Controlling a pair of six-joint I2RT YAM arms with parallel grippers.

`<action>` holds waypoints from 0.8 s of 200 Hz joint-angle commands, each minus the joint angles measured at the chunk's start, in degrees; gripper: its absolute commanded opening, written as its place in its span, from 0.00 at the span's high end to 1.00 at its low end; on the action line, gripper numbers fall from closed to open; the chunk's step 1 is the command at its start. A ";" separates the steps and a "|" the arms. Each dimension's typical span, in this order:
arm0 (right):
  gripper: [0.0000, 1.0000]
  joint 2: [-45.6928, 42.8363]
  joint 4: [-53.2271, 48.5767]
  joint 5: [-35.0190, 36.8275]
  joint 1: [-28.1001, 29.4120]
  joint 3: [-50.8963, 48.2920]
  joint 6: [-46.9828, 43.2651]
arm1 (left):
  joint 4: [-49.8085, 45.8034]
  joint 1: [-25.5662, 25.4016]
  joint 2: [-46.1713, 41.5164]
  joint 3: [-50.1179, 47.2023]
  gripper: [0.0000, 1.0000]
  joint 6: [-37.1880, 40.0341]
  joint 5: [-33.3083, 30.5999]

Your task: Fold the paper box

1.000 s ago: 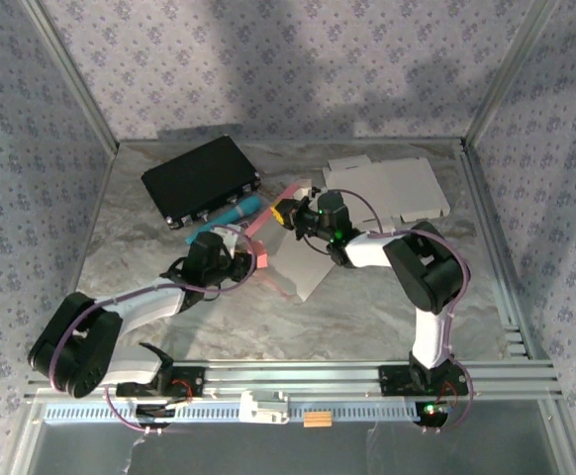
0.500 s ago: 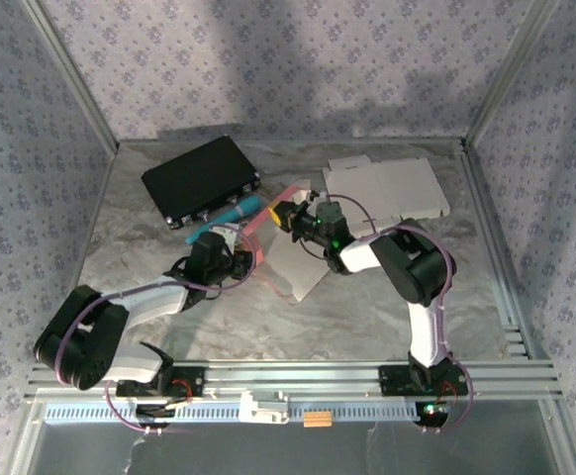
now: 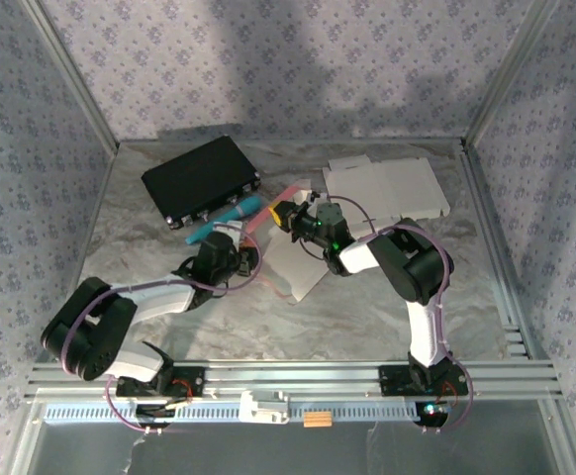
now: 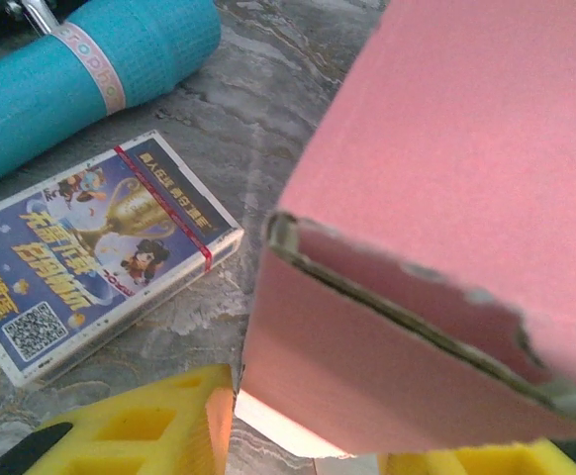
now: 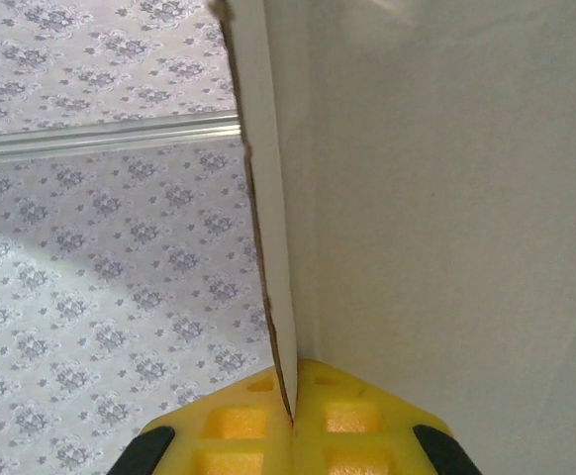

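Note:
The paper box lies mid-table, white inside and pink outside, partly folded. My left gripper is at its left pink wall. In the left wrist view that pink wall stands between the yellow fingers, its lower edge against the pad, and the left gripper is closing on it. My right gripper is at the box's far edge. In the right wrist view the right gripper is shut on a thin white flap that stands upright out of the jaws.
A black case lies at the back left, with a teal cylinder in front of it. A pack of cards lies beside the cylinder. Flat white cardboard lies at the back right. Metal frame posts border the table.
My left gripper has slid a little right and away along the pink wall. The right arm's elbow has swung left, and its gripper has stayed on the flap.

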 commanded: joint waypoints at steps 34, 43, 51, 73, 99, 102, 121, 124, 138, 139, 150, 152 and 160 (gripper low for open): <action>1.00 1.66 -0.33 1.10 0.64 -0.30 1.91 | 0.47 -1.34 2.99 4.44 0.64 -0.96 -6.34; 1.00 1.69 -0.20 1.37 0.72 -0.30 2.16 | -0.26 -1.80 3.11 4.91 0.66 -1.16 -8.13; 1.00 1.75 -0.19 1.58 0.85 -0.22 2.31 | -1.46 -2.07 3.37 5.59 0.68 -1.68 -9.47; 1.00 1.83 -0.09 2.10 1.10 0.16 2.77 | -4.57 -3.08 4.12 7.64 0.78 -2.10 -12.54; 1.00 2.05 -0.34 2.36 1.20 0.63 3.05 | -6.44 -4.37 5.50 9.04 0.84 -3.07 -15.53; 1.00 2.09 -0.28 2.40 1.19 0.68 3.11 | -6.86 -4.41 5.64 9.21 0.86 -3.34 -15.88; 1.00 2.27 -0.03 2.44 1.30 0.76 3.29 | -8.32 -4.90 6.52 10.04 0.91 -4.62 -17.65; 1.00 2.27 -0.04 2.51 1.30 0.71 3.38 | -8.47 -4.99 6.59 10.19 0.92 -4.86 -17.97; 1.00 2.36 -0.02 2.46 1.26 0.79 3.56 | -9.88 -5.37 7.55 11.14 0.94 -5.57 -18.93; 1.00 2.36 -0.05 2.45 1.28 0.79 3.57 | -10.12 -5.41 7.61 11.22 0.94 -5.64 -19.05; 1.00 2.36 -0.19 2.62 1.29 0.92 3.75 | -11.75 -5.88 8.27 12.43 0.98 -6.25 -20.89; 1.00 2.36 -0.24 2.58 1.36 1.02 3.75 | -11.90 -5.99 8.37 12.55 0.99 -6.35 -21.23; 1.00 2.36 -0.34 2.69 1.35 1.14 3.84 | -12.79 -6.29 8.73 13.26 1.00 -6.95 -22.12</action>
